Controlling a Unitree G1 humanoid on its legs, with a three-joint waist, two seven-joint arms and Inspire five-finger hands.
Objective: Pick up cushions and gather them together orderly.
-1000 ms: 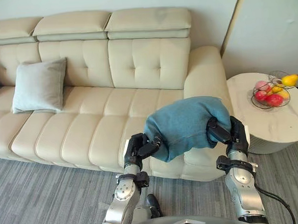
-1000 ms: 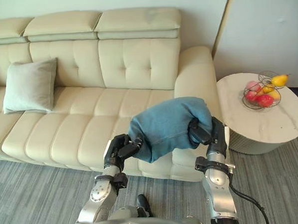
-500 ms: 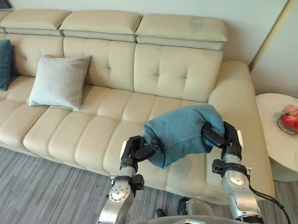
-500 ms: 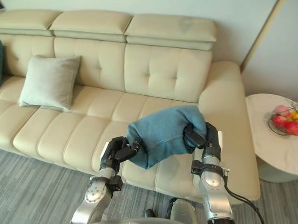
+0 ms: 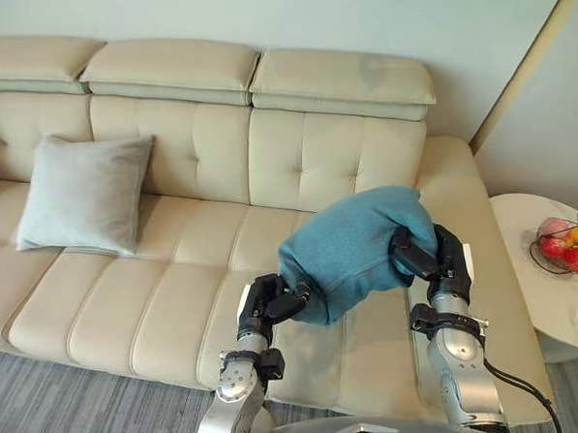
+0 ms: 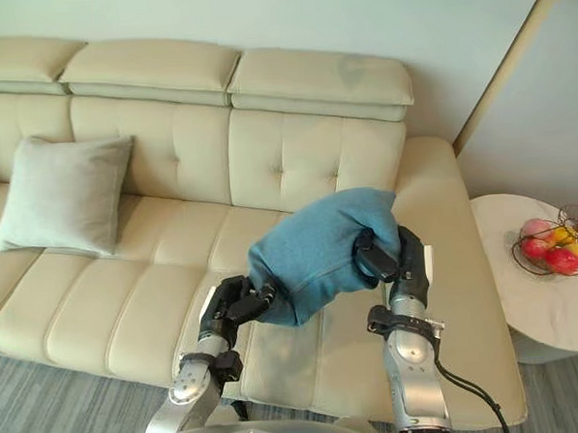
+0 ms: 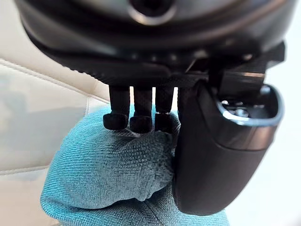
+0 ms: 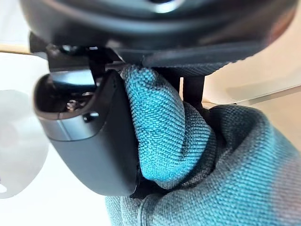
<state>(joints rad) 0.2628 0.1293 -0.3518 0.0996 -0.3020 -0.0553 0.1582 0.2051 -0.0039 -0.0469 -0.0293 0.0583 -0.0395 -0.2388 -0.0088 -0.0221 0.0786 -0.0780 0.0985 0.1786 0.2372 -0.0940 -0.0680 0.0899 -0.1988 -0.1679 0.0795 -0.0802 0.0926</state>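
Blue cushion [image 5: 354, 247] held over sofa [image 5: 177, 290]; left hand [image 5: 266, 302] pinches one corner, right hand [image 5: 446, 259] pinches the opposite edge; grey cushion [image 5: 82, 195] leans on backrest, well apart.

No readable text, no labels, no brands, no numbers, no signs

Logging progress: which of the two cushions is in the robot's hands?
The teal cushion, gripped between the left hand and right hand; the grey cushion leans against the sofa backrest.
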